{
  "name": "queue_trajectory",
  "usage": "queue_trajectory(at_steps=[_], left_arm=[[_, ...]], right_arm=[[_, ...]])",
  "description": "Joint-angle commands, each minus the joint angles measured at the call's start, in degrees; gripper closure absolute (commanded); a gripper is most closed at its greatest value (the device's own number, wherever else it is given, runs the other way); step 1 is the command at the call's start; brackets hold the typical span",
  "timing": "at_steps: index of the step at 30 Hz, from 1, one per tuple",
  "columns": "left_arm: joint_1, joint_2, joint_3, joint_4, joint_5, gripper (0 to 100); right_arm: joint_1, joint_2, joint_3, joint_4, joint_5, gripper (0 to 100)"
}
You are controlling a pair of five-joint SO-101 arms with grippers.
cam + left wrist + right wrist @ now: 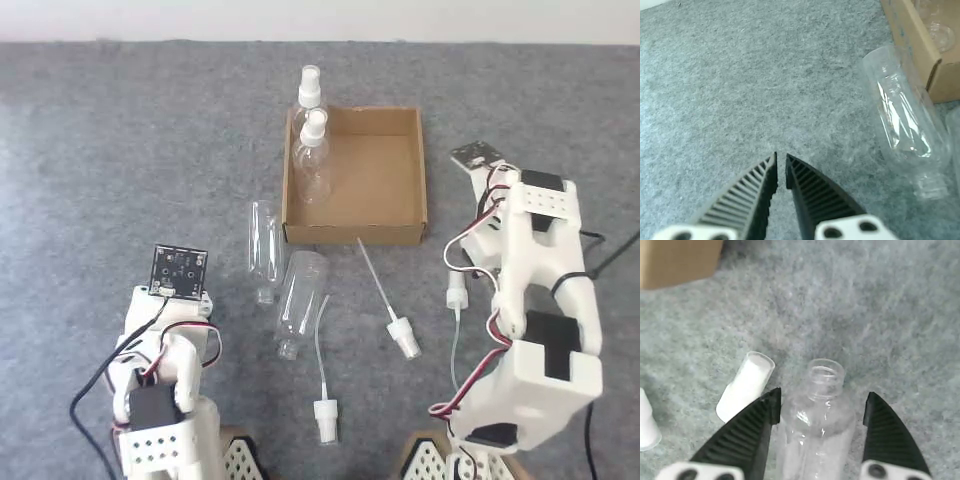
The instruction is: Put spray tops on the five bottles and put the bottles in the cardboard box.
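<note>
High view: fixed overhead camera, steep look down on the whole grey table (100, 150). Both arms are at the near edge and the box (355, 232) is farther off. Left wrist view: low and close, looks out past the left fingers (752, 195) across the table to a lying bottle (902, 115) and a box corner, both shared with the high view. Right wrist view: very close, looks down between the right fingers (745, 435) at an open bottle (822, 405). It shares a box corner with the high view.
</note>
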Motion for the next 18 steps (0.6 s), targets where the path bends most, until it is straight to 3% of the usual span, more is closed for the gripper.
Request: queue_trajectory(at_steps=[1, 18], left_arm=[[0.0, -0.8, -0.4, 0.3, -0.6, 97], [0.0, -0.8, -0.4, 0.3, -0.6, 97]], right_arm=[[-0.7, 1.1, -2.0, 0.9, 1.8, 76.7], [2.3, 4.0, -2.4, 1.3, 4.1, 76.5]])
